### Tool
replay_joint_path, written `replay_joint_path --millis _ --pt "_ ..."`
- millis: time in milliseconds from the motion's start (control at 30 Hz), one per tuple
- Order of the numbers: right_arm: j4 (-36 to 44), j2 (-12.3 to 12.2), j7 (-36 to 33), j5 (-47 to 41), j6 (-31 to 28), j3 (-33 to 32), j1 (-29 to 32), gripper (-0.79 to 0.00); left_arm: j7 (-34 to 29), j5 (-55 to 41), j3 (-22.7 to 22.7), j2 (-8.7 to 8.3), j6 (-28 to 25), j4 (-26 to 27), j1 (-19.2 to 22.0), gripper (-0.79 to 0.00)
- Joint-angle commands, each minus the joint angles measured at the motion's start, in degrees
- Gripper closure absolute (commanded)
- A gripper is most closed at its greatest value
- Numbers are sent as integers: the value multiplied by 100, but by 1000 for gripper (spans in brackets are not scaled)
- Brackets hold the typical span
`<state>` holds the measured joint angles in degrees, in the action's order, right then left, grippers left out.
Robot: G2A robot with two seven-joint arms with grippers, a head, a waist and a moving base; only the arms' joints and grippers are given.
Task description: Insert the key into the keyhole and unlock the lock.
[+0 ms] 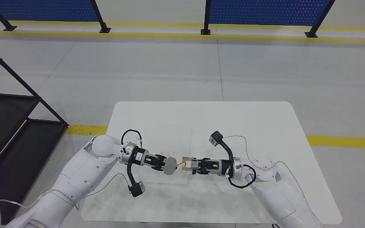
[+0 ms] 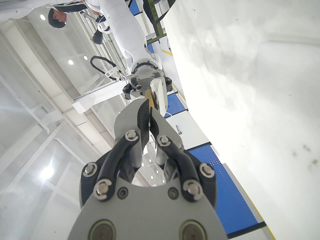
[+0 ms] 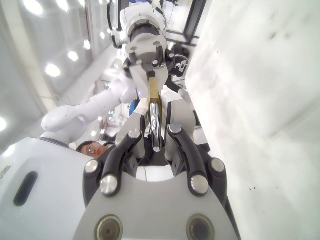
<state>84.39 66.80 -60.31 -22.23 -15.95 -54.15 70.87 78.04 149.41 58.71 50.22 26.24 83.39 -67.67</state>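
Observation:
A small brass padlock (image 1: 186, 163) hangs above the front middle of the white table (image 1: 256, 125), between my two grippers. My right gripper (image 1: 193, 166) is shut on the lock; the right wrist view shows the brass body (image 3: 155, 93) and silver shackle (image 3: 155, 126) between its fingers (image 3: 172, 106). Facing it tip to tip from the other side, my left gripper (image 1: 171, 166) is shut on the key. The key's head is hidden between the black pads (image 2: 143, 116), which sit just short of the lock's brass end (image 2: 149, 98), with the thin blade across the gap. Whether the key is in the keyhole I cannot tell.
A black metal rack (image 1: 23, 131) stands on the floor left of the table. Blue barrier panels (image 1: 256, 11) and yellow floor lines run behind. Bare tabletop lies behind and to both sides of the grippers.

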Motion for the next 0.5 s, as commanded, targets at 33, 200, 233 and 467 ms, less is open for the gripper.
replay_joint_path --millis 33,200,233,467 --pt "0 -4 -18 -4 4 -5 -4 0 13 1 -20 -8 -13 21 11 0" --pt "7 -13 -112 -22 16 -8 -26 0 62 3 -81 -24 -61 73 30 0" --pt "6 -15 -133 -25 27 -8 -33 0 64 7 -94 -27 -64 79 38 0" --pt "24 -26 -240 -11 75 -3 -73 0 75 12 -215 -46 -74 103 95 0"
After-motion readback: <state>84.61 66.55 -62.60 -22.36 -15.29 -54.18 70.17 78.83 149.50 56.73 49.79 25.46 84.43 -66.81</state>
